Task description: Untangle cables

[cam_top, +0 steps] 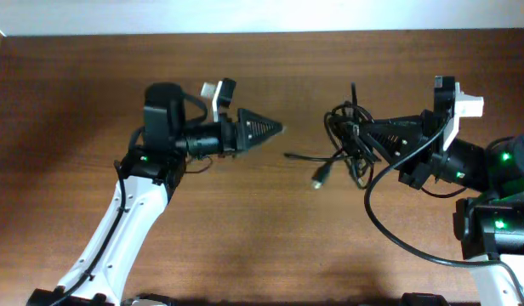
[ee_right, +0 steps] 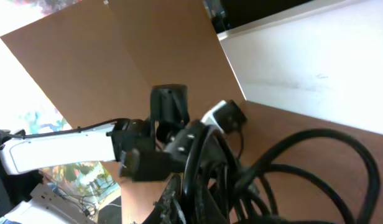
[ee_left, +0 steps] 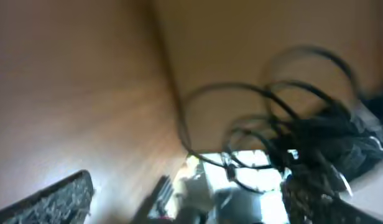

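Right gripper (cam_top: pixel 358 133) is clamped on a tangle of thin black rubbery cables (cam_top: pixel 347 158), with glossy loops bunched round its black fingertips. One strand trails left to a small metal-tipped plug (cam_top: pixel 316 181) over the brown wood-grain table (cam_top: pixel 245 238). Left gripper (cam_top: pixel 277 129) points at the tangle from the left, well apart, touching nothing. Its wrist view is blurred, but the textured fingers (ee_left: pixel 55 200) look spread wide, so released.

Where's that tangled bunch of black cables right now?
In the overhead view, the cables are right of centre, bunched at the tip of the right gripper, apart from the left gripper.
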`<state>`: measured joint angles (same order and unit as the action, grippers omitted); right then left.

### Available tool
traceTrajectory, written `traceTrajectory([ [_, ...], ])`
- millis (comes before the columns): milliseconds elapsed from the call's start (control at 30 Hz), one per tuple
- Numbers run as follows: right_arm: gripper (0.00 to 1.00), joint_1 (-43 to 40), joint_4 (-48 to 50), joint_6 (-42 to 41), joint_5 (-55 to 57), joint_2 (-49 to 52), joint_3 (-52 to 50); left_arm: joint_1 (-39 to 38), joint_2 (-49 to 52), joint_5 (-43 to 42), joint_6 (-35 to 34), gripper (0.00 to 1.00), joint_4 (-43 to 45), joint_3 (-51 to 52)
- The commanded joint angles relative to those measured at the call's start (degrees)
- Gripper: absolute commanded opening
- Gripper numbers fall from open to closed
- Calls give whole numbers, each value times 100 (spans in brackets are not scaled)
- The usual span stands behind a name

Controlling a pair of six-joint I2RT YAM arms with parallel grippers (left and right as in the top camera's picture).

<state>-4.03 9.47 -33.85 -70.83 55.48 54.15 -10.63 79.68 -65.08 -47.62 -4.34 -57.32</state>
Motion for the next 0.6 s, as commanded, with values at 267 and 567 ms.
traceTrajectory([
  [267, 4, -9, 1615, 33, -1567, -74, 105, -46, 9, -1923, 1921, 99, 2983, -70],
  [567, 4, -9, 1631, 9, -1604, -74, 105, -435, 9, -1305, 4492, 99, 2981, -70],
])
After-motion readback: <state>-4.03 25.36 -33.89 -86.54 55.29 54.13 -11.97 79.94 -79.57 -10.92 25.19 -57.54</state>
